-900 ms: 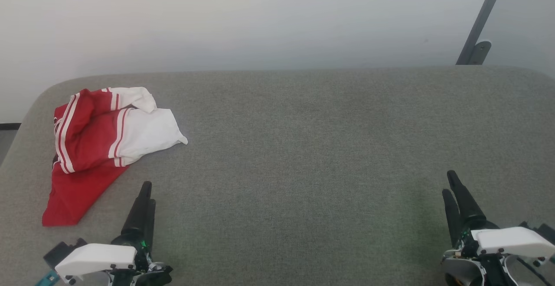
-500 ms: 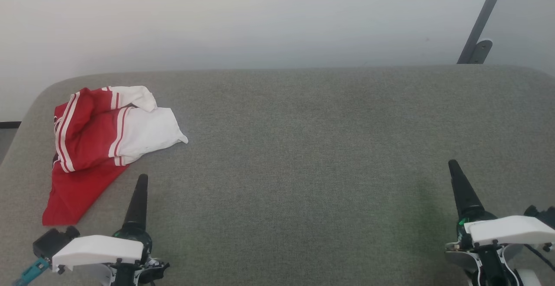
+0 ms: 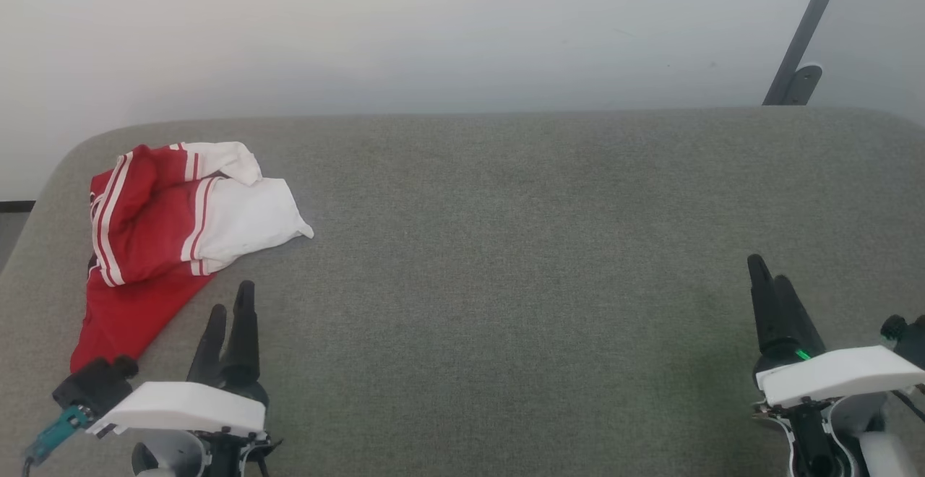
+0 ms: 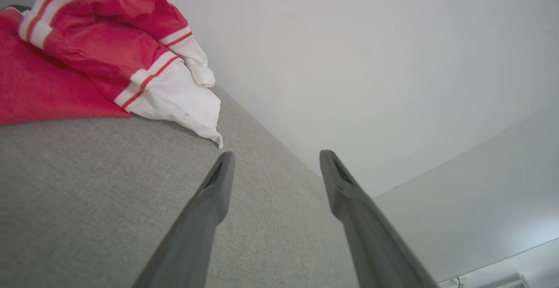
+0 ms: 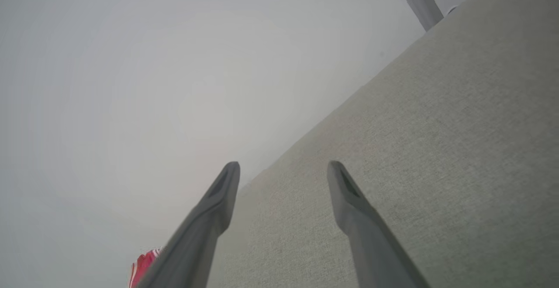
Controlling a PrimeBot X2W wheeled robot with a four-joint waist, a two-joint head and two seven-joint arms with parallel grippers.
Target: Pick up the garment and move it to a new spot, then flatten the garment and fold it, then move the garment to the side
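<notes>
The garment (image 3: 159, 238) lies crumpled at the far left of the grey table (image 3: 506, 246): red cloth with a white sleeve and red-and-white striped trim. The left wrist view has it at the upper left (image 4: 87, 56). My left gripper (image 3: 231, 298) hovers just in front of its near edge, a little to its right, open and empty. In the left wrist view its fingers (image 4: 275, 155) stand apart over bare fabric. My right gripper (image 3: 769, 269) is open and empty at the table's right side. A sliver of the garment (image 5: 146, 264) peeks past the right gripper's (image 5: 284, 166) left finger.
A pale wall rises behind the table's far edge. A grey metal bar with a bracket (image 3: 802, 50) leans at the upper right, beyond the table. The table's left corner is rounded, with dark floor (image 3: 11, 224) past it.
Both grippers have crept forward over the table and rolled at the wrist, so both fingers of each now show apart. The garment lies unmoved.
</notes>
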